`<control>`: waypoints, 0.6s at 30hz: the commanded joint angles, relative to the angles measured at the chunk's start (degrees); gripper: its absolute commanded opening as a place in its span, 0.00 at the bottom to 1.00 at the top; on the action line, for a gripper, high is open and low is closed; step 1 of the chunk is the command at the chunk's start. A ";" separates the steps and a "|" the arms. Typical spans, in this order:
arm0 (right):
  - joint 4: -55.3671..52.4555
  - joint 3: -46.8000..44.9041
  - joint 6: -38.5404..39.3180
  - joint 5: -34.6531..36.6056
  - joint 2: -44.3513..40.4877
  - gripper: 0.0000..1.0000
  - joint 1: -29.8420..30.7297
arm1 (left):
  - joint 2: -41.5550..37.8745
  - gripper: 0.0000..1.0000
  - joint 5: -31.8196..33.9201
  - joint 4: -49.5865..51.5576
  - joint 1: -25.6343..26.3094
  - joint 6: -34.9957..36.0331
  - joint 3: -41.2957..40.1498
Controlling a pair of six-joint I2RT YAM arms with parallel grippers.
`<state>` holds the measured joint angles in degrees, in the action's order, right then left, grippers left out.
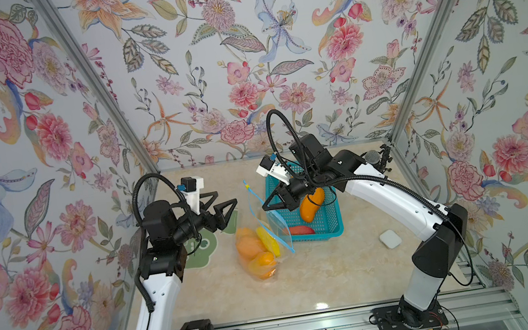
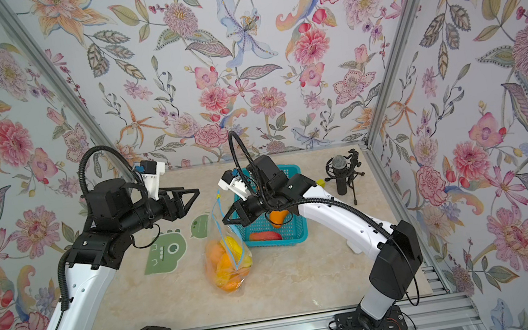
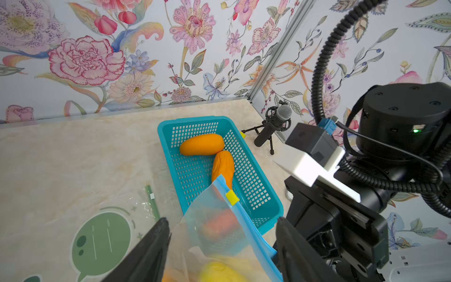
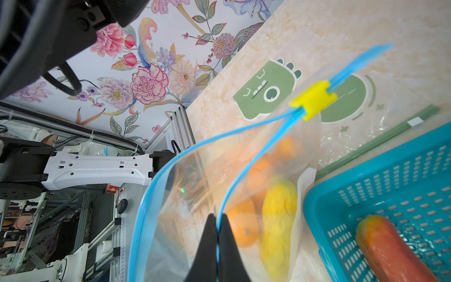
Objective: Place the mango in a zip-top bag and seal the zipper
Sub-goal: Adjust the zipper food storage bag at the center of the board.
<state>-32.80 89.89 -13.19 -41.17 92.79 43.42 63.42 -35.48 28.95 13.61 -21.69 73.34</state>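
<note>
The clear zip-top bag (image 1: 261,249) stands on the table with its blue zipper strip raised. Its yellow slider (image 4: 312,99) sits at the far end, and the two strips spread apart into an open mouth. Several orange mangoes and a yellow mango (image 4: 278,214) lie inside. My right gripper (image 4: 217,217) is shut on one blue strip of the bag's rim, seen in both top views (image 1: 263,208) (image 2: 223,221). My left gripper (image 1: 227,197) (image 3: 222,223) hangs open to the left of the bag and above it, touching nothing.
A teal basket (image 1: 317,236) right of the bag holds two orange mangoes (image 1: 312,205) and a reddish one (image 1: 300,230). A flat bag with green prints (image 2: 166,255) lies at left. A microphone on a stand (image 2: 342,175) is at back right, a white case (image 1: 390,238) at right.
</note>
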 commanded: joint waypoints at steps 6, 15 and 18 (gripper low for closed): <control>-0.30 2.26 4.39 0.61 -1.21 0.00 -0.45 | -0.41 0.83 -5.21 -8.66 -2.52 5.64 -8.15; -10.27 15.79 11.44 -1.87 4.59 0.00 -0.96 | -5.26 0.76 -9.52 -15.11 -5.32 4.58 -13.56; -11.40 16.20 12.08 -1.94 5.83 0.00 -1.17 | -6.37 0.76 -8.55 -14.34 -5.99 5.69 -15.16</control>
<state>-40.62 105.03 -4.60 -41.67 96.47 42.96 58.04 -42.92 16.93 8.49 -17.21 59.90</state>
